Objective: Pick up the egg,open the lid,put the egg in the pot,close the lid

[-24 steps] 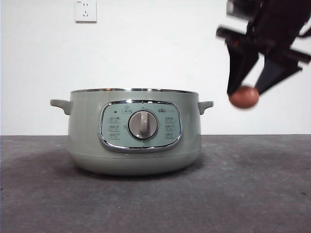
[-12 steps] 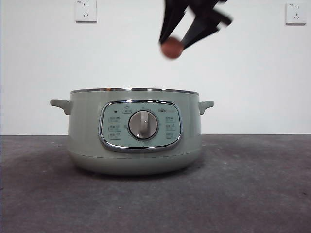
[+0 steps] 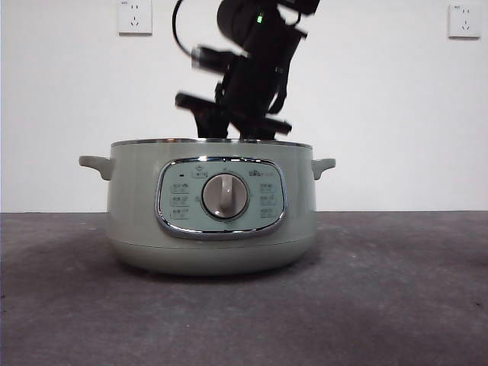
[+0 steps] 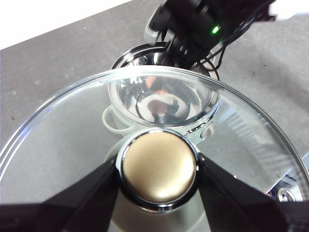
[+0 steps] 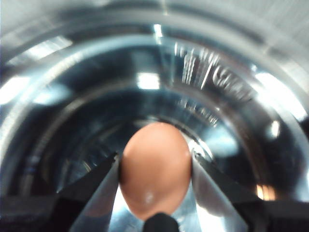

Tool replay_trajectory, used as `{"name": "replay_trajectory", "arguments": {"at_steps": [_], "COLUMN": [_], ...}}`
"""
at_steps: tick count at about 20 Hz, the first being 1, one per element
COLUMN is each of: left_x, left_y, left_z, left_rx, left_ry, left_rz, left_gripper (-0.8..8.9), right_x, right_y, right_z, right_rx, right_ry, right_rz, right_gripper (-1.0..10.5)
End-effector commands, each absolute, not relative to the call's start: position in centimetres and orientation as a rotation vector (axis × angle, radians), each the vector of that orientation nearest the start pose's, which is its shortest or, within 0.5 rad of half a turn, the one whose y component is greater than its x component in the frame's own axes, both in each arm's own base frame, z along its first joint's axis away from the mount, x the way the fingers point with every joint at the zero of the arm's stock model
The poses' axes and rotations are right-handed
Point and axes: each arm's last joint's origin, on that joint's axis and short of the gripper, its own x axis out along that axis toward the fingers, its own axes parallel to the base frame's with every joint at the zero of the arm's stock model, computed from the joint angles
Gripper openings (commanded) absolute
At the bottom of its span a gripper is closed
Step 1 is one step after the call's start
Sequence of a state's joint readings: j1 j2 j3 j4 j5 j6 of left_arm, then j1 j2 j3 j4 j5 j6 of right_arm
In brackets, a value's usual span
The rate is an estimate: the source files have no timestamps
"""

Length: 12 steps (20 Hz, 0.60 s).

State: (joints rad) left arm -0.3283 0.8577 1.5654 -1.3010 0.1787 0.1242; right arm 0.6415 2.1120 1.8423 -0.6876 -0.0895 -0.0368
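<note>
Front view: the large sage-green round electric pot (image 3: 211,206) stands lidless on the dark grey counter (image 3: 396,305), its chrome-framed panel and central dial facing the camera. A big dark arm reaches down from above, its lower end hidden behind the pot's chrome rim.

Left wrist view: the left gripper (image 4: 158,180) has its jaws closed on the knob of the round domed glass lid (image 4: 63,130), which here looks pale gold. The lid is held above the open pot (image 4: 126,63), off to one side, and the other arm is blurred over the pot's mouth.

Right wrist view: the right gripper (image 5: 155,179) has its jaws clamped on the sides of the small reddish-brown oval egg (image 5: 155,169), held inside the pot's shiny steel bowl (image 5: 231,111), above its bottom.
</note>
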Motion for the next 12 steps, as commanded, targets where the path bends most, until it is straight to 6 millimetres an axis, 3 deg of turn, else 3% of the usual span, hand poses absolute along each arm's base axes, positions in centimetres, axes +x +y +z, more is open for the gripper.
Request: {"name": "replay_trajectory", "arguments": {"at_steps": [1, 9, 10, 12], "left_x": [6.5, 6.5, 6.5, 6.5], "left_y": [-2.8, -2.8, -2.8, -2.8], "left_z": [46.0, 46.1, 46.1, 46.1], "left_rx": [0.166, 0.166, 0.166, 0.166], "left_ry": [0.504, 0.503, 0.503, 0.502], "left_rz": [-0.540, -0.540, -0.540, -0.540], "left_gripper": [-0.08, -0.08, -0.08, -0.08], "right_x": [37.1, 36.5, 36.5, 36.5], "right_y": [28.7, 29.5, 29.5, 29.5], "right_z": [23.0, 21.3, 21.3, 21.5], "right_rx": [-0.331, -0.387, -0.387, -0.388], "right_ry": [0.945, 1.007, 1.010, 1.016], "right_rz": [0.706, 0.723, 0.722, 0.721], "right_gripper": [-0.1, 0.1, 0.9, 4.2]}}
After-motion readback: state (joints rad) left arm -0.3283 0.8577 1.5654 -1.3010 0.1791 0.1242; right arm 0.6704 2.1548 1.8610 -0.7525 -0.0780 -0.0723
